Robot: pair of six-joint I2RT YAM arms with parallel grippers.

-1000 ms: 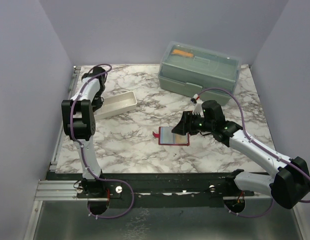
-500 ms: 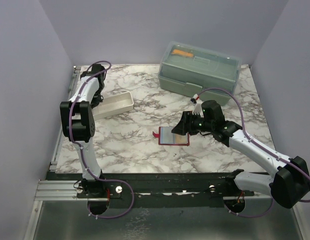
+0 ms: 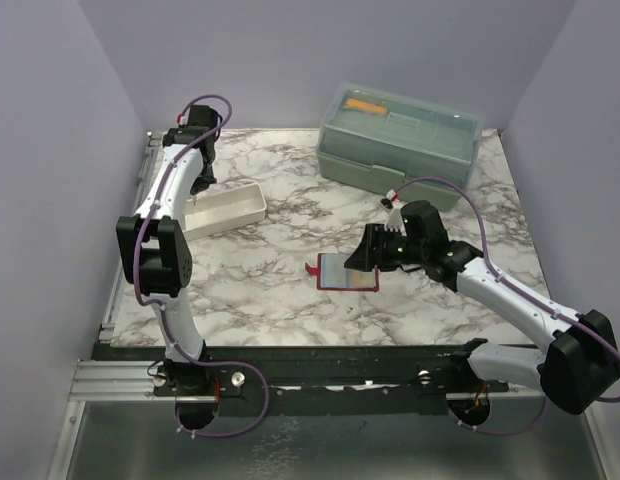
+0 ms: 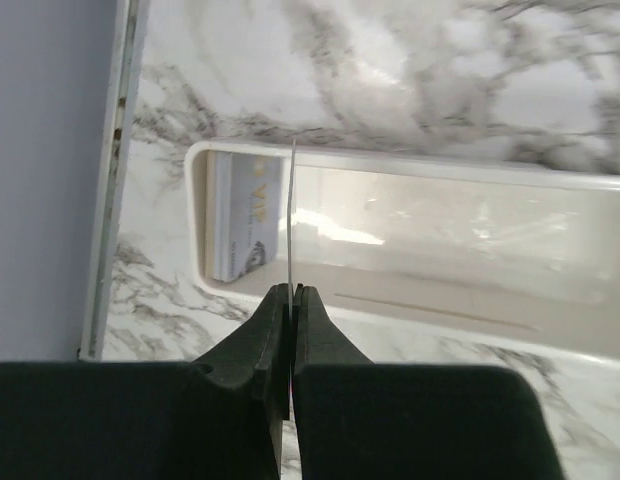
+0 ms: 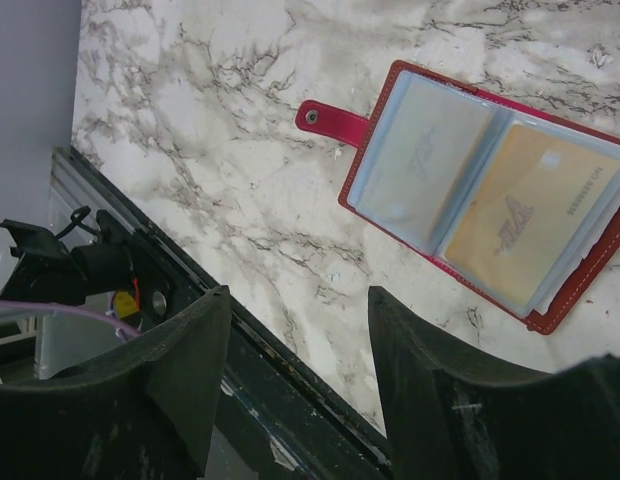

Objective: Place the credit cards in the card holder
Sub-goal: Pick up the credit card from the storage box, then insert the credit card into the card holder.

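The card holder [image 3: 347,271] lies open on the marble table, dark-red outside, with a grey-blue left face and a tan card [image 5: 530,215] in its right face [image 5: 480,200]. My right gripper [image 3: 368,250] hovers by its right edge, open and empty [image 5: 298,300]. My left gripper [image 3: 196,192] is shut on a thin credit card seen edge-on [image 4: 290,215], held upright over the left end of the long white tray [image 4: 410,160]. More credit cards stand on edge, stacked together, in that end of the tray.
A large pale-green lidded box [image 3: 400,135] stands at the back right. The white tray [image 3: 235,210] sits at the back left, near the table's left edge and wall. A black rail [image 5: 240,330] runs along the near edge.
My left arm has swung toward the back and lifted, with its gripper above the tray's left end. The right arm and the card holder have not moved.
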